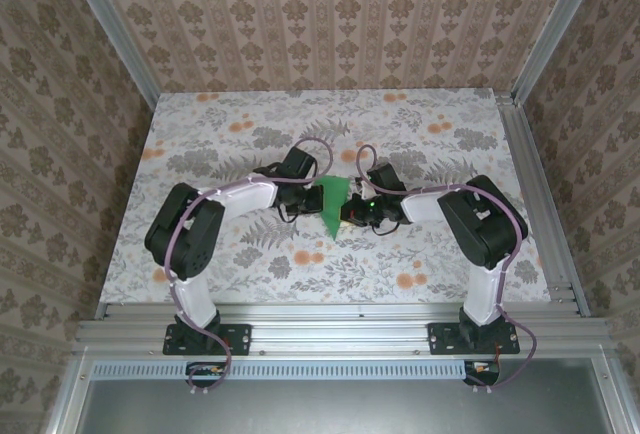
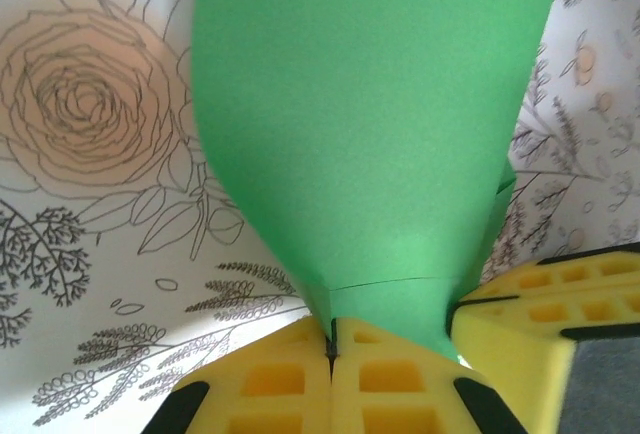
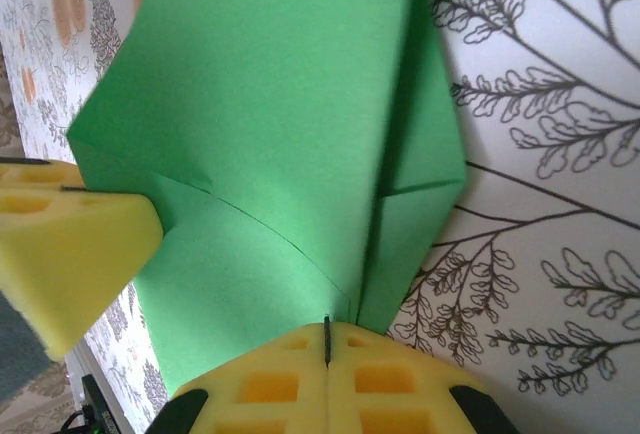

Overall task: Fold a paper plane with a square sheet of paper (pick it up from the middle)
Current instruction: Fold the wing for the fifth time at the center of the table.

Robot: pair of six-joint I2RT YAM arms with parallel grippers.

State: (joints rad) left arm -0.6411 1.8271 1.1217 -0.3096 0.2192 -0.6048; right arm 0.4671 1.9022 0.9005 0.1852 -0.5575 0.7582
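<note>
Two clamps hold your creased bright-green paper sheet [image 1: 333, 204] above the floral table [image 1: 200, 134]: left gripper [image 2: 332, 352] and right gripper [image 3: 327, 339], both pinched tight on it. You seem mid-fold; next, align edges before creasing.

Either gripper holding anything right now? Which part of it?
Both. The left gripper and the right gripper are each shut on the creased green paper, pinching it at its edge, close to each other.
</note>
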